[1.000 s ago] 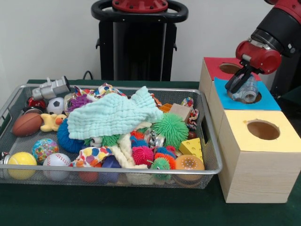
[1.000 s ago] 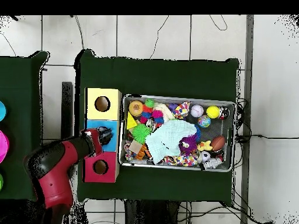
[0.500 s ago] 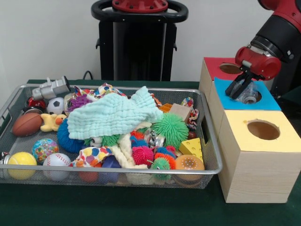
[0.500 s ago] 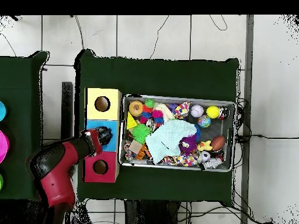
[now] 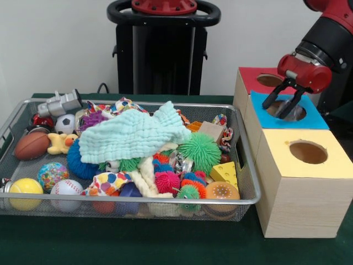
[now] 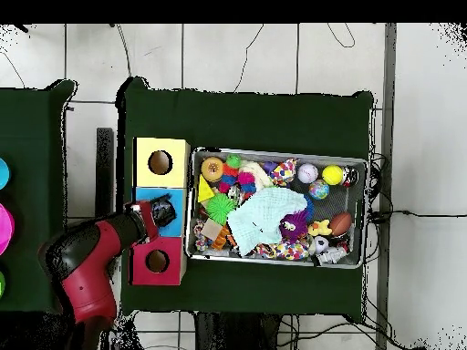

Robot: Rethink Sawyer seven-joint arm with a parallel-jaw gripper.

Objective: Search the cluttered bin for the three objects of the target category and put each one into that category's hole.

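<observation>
A pale mint cloth [image 5: 135, 134] lay over multicoloured toys in a silver mesh bin [image 5: 249, 182] on a dark green table [image 5: 165, 243]; wooden boxes at right wore red [image 5: 255, 78], blue [image 5: 314, 118] and yellow [image 5: 331, 160] tops.

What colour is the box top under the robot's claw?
Blue: the gripper hangs over the blue box top. The front view shows it best.
</observation>
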